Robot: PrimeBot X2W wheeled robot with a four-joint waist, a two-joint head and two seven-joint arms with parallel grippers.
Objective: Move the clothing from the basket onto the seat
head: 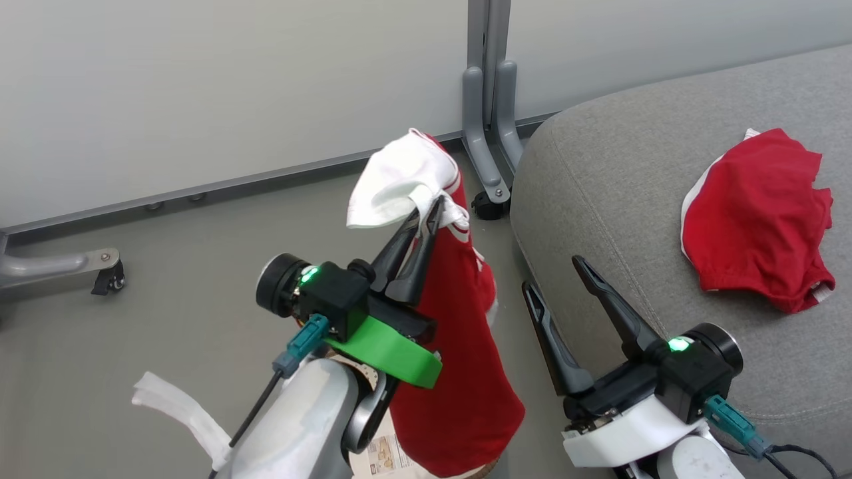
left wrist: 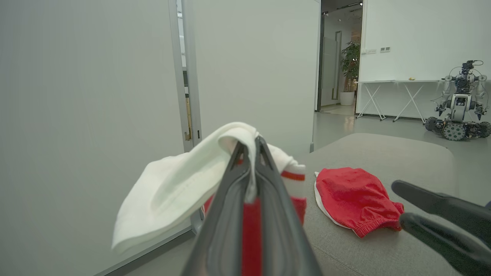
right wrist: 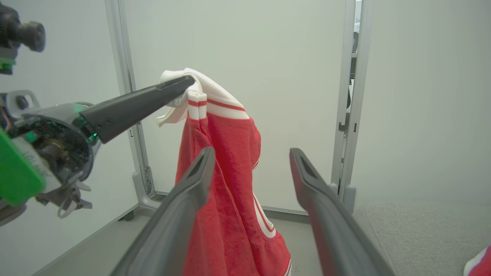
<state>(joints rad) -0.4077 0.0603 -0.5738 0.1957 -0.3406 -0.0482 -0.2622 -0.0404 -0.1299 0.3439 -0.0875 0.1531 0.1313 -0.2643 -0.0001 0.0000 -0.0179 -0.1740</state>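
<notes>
While aloft, garment [head: 466,372] beside seat [head: 599,199], partition post [head: 488,80].

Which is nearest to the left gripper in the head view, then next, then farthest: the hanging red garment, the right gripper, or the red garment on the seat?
1. hanging red garment: clamped in the left gripper.
2. right gripper: open, just to its right.
3. other red garment, on the seat: far right.
</notes>
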